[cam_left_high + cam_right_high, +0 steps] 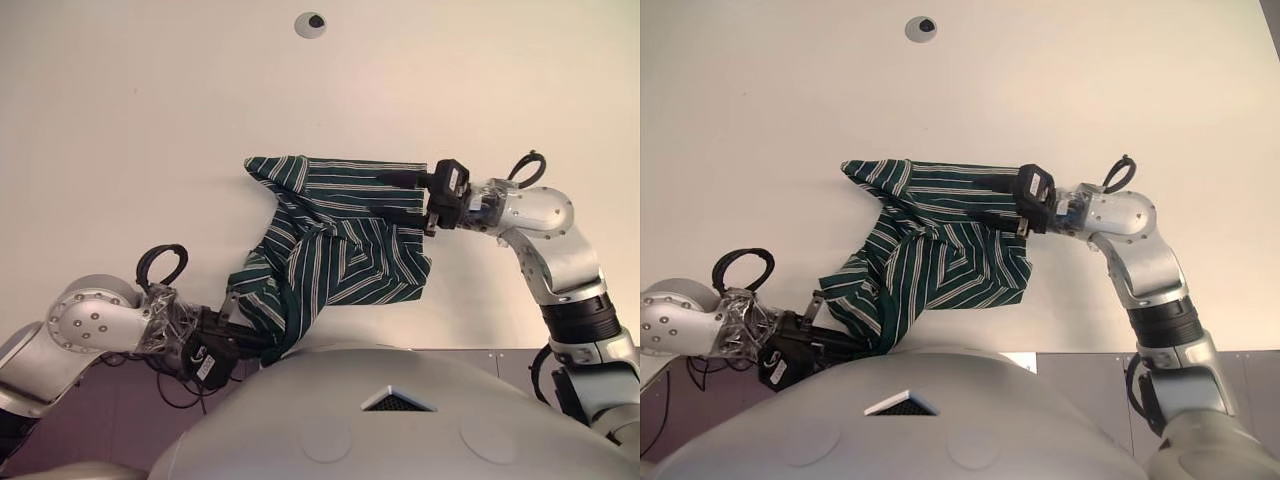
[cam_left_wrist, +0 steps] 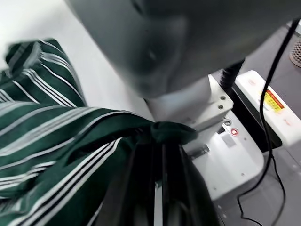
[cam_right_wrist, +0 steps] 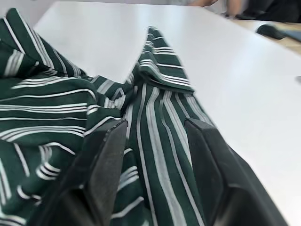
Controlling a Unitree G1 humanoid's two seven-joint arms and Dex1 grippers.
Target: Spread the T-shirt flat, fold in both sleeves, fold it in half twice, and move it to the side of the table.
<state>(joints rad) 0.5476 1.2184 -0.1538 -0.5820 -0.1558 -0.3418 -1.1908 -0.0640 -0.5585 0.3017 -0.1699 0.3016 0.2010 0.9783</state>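
While the T-shirt [image 1: 330, 240] lies in a crumpled heap near the middle of the white table [image 1: 130, 130], I judge that I am only at the first step, the spreading. Its far part is partly opened out toward my right side, but the near part is twisted into a thick rope that runs down to the near edge of the table. My left gripper [image 2: 162, 146] is closed tight on the end of this rope, with a small bunch of dark green cloth pinched at its tips, and it sits at the near edge on my left side. My right gripper [image 3: 157, 125] hovers over the far right edge of the shirt with its fingers apart and striped cloth between them; as far as I can see, they do not pinch it. No sleeve is folded in, no half fold is made, and the shirt is not at the side of the table. So almost everything is left: the flattening, both sleeves, two folds, then the moving.
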